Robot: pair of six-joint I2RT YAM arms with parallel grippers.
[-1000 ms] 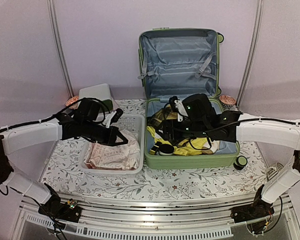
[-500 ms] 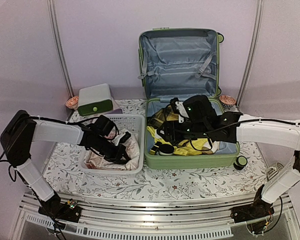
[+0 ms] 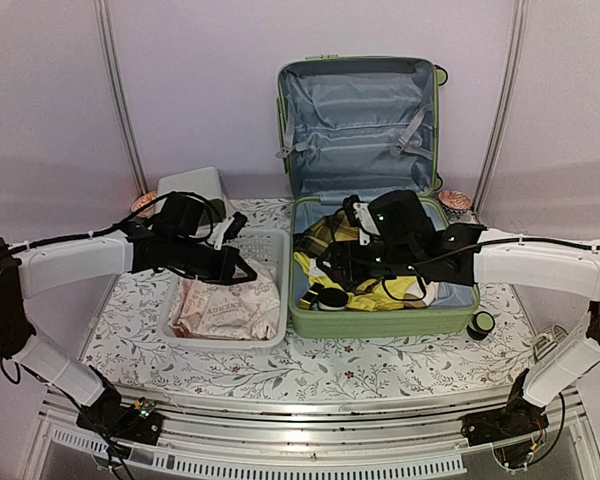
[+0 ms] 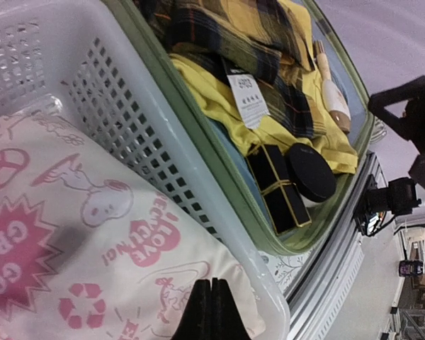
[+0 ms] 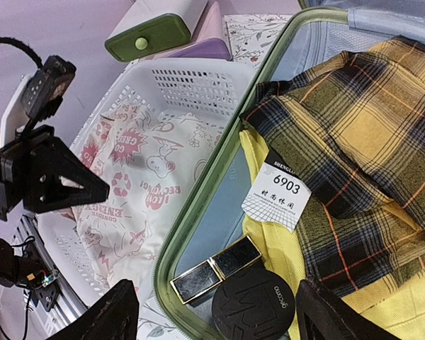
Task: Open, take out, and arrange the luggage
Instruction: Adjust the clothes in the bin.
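Your wide-open, empty right claw (image 5: 214, 283) hangs over the yellow plaid shirt (image 5: 354, 142) in the light-green hard-shell suitcase (image 3: 380, 322); your shut, empty left claw (image 4: 210, 308) is farther.

light-green luggage (image 3: 380, 320) lies open, lid upright.

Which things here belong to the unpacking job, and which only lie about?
Job: luggage, plaid shirt, yellow garment, round black case, black-and-gold box, probably white basket and printed bag.
Lying about: drawer box, small round item beside the luggage.
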